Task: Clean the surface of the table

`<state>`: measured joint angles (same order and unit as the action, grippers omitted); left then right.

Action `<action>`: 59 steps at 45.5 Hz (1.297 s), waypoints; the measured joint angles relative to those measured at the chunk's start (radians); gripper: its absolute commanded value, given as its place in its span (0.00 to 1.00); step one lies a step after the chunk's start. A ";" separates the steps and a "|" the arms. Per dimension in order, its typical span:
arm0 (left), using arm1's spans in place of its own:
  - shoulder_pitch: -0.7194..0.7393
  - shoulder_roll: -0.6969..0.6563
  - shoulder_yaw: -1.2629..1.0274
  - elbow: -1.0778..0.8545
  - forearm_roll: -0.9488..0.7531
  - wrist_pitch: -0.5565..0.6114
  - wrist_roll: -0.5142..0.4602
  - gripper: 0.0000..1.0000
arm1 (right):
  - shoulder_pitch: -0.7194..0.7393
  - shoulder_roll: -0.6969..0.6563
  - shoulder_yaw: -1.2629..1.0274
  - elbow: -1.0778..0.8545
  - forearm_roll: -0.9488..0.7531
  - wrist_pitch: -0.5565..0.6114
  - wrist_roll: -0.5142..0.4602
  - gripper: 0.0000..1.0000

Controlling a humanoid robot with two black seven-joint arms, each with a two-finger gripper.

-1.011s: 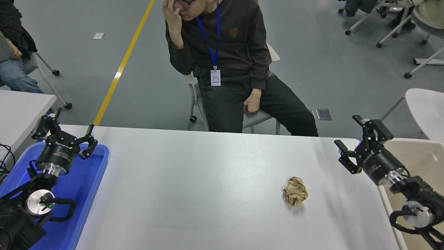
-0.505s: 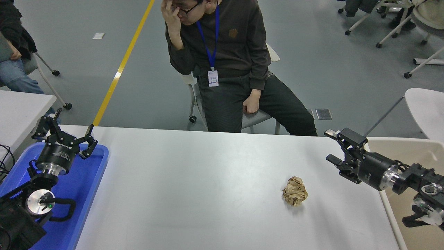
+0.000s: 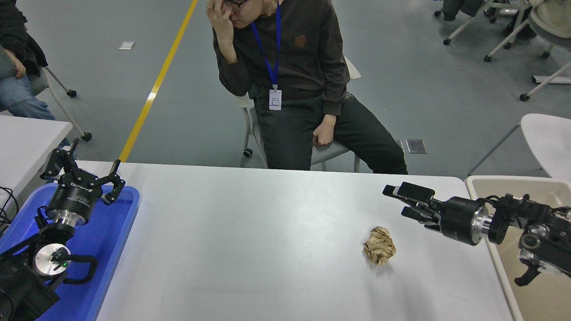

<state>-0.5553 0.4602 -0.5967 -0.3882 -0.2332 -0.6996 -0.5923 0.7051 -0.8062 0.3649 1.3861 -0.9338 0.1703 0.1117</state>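
Observation:
The white-grey table surface [image 3: 250, 240] fills the lower half of the head view. A crumpled ball of brown paper [image 3: 379, 245] lies on it at the right of centre. My right gripper [image 3: 397, 201] reaches in from the right edge, lying nearly level, open and holding nothing. Its fingertips [image 3: 389, 190] hover above the table, up and to the right of the paper ball, not touching it. At the lower left my left gripper [image 3: 84, 168] stays parked above the blue tray, its fingers spread open.
A blue plastic tray [image 3: 111, 236] sits at the table's left end under the left arm. A beige bin [image 3: 535, 285] stands off the table's right edge. A person [image 3: 290, 89] sits on a chair just past the far edge. A smaller white table [image 3: 26, 142] stands at left.
My right gripper has swung left and lower, from upright near the table's right corner to nearly level over the table, closer to the paper ball. The left arm has not moved.

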 measured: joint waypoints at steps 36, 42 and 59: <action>0.000 0.000 0.000 0.000 0.000 0.000 0.000 1.00 | 0.228 0.016 -0.364 0.055 -0.354 -0.095 -0.158 1.00; 0.000 0.000 0.000 0.000 0.000 0.000 0.000 1.00 | 0.232 0.018 -0.378 0.060 -0.391 -0.099 -0.175 1.00; 0.000 0.000 0.000 0.000 0.000 0.000 0.000 1.00 | 0.240 0.071 -0.390 0.071 -0.469 -0.107 -0.245 1.00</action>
<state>-0.5553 0.4602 -0.5967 -0.3881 -0.2332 -0.6995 -0.5920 0.9448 -0.7349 -0.0247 1.4566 -1.4026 0.0633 -0.1332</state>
